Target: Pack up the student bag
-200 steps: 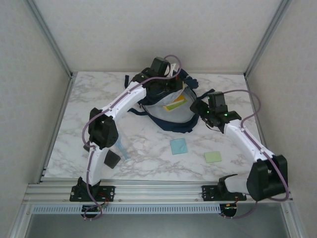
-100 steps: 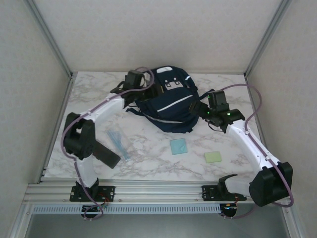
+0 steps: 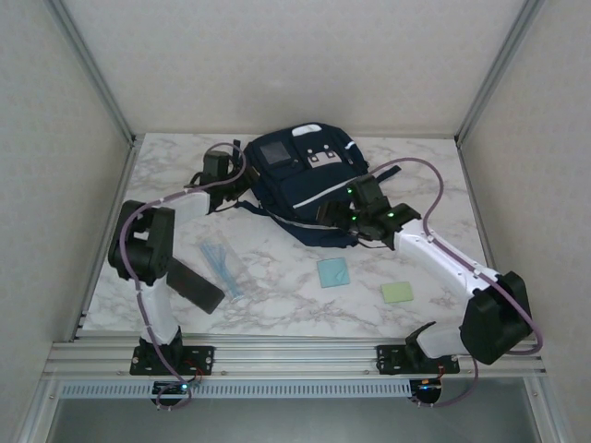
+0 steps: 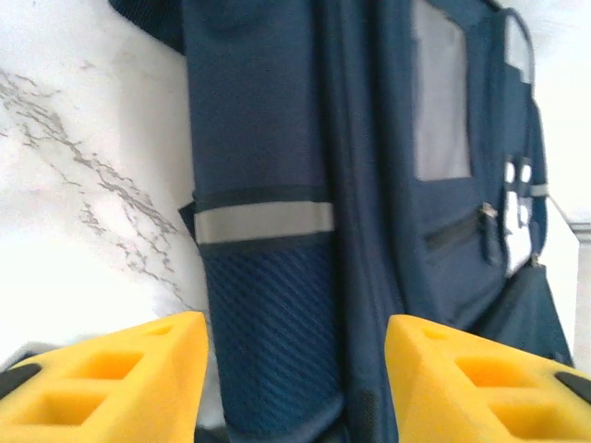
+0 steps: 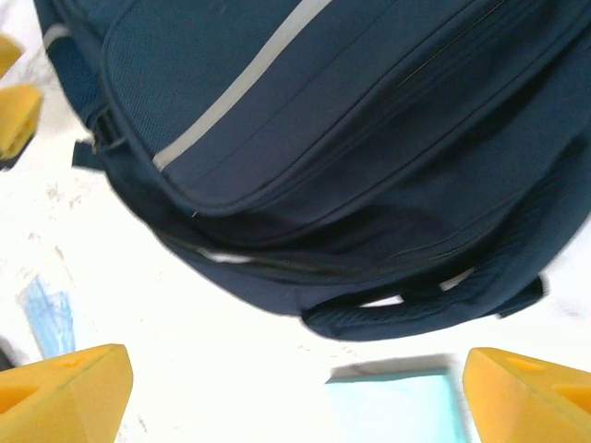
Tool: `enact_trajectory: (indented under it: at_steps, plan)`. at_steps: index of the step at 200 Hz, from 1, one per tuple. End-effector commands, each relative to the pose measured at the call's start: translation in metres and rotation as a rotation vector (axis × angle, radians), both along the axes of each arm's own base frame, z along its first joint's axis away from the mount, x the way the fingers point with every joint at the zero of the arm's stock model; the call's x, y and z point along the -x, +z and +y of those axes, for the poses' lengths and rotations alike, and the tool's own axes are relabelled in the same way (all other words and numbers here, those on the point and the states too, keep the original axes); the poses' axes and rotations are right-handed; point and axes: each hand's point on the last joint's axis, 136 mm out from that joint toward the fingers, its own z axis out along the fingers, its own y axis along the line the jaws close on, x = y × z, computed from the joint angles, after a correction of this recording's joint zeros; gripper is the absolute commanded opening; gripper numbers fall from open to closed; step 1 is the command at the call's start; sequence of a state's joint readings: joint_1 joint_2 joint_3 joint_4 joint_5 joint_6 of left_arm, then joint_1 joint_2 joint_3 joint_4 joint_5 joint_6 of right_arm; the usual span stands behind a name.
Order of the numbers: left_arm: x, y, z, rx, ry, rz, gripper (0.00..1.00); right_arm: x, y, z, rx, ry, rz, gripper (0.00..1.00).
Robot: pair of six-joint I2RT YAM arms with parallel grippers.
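The student bag (image 3: pixel 300 185), dark navy with white reflective stripes and a grey square patch, lies flat at the back middle of the marble table (image 3: pixel 277 309). My left gripper (image 3: pixel 233 177) sits at the bag's left side. In the left wrist view it (image 4: pixel 295 378) is open, its yellow fingertips (image 4: pixel 120 378) either side of the bag's mesh side pocket (image 4: pixel 277 341). My right gripper (image 3: pixel 338 215) hovers over the bag's near edge. In the right wrist view it (image 5: pixel 295 397) is open and empty above the bag's carry handle (image 5: pixel 416 309).
A light blue pad (image 3: pixel 332 272) lies just in front of the bag, also seen as the pad (image 5: pixel 397 406) below the handle. A green pad (image 3: pixel 398 292) lies to its right. A clear packet of blue sticks (image 3: pixel 220 261) and a black flat case (image 3: pixel 194 284) lie front left.
The left gripper let go of the raised bag flap and drew back to the left. The bag dropped shut and flat. The right gripper moved left over the bag's near edge.
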State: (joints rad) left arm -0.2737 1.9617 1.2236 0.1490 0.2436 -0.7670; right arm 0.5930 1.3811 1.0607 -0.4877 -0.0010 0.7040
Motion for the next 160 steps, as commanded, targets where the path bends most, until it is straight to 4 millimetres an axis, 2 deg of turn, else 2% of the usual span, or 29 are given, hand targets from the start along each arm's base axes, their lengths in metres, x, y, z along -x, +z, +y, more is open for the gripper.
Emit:
enact_trajectory:
  at_steps: [1,25,39,52,57,63,72,106,124,160]
  plan:
    - [-0.024,0.003,-0.006,0.034,0.027,-0.054,0.58,-0.001,0.009,0.027,-0.049,0.017,-0.011,0.90]
    - [-0.030,-0.018,-0.006,0.029,0.041,-0.029,0.60,0.002,0.006,0.048,-0.061,0.051,-0.008,0.89]
    - [-0.036,-0.025,-0.010,0.053,0.036,-0.034,0.55,0.003,0.002,0.062,-0.074,0.067,-0.005,0.88]
    - [-0.041,-0.023,-0.017,0.098,0.025,-0.048,0.39,0.003,-0.003,0.079,-0.112,0.087,0.000,0.86]
    - [-0.041,-0.022,-0.019,0.114,0.024,-0.051,0.27,0.000,-0.004,0.084,-0.128,0.086,0.001,0.85]
    - [-0.042,-0.018,-0.021,0.130,0.024,-0.062,0.14,0.006,-0.006,0.098,-0.137,0.112,0.004,0.84]
    - [-0.041,-0.013,-0.022,0.144,0.029,-0.074,0.00,0.006,-0.009,0.111,-0.141,0.116,0.001,0.83]
    - [-0.019,0.012,-0.018,0.169,0.057,-0.090,0.00,-0.001,-0.017,0.168,-0.178,0.148,-0.025,0.52]
    - [-0.004,0.023,-0.013,0.184,0.083,-0.085,0.00,-0.011,-0.028,0.187,-0.198,0.125,-0.038,0.48]
    - [0.021,0.042,-0.016,0.251,0.100,-0.075,0.00,-0.040,-0.060,0.201,-0.159,0.055,-0.086,0.41]
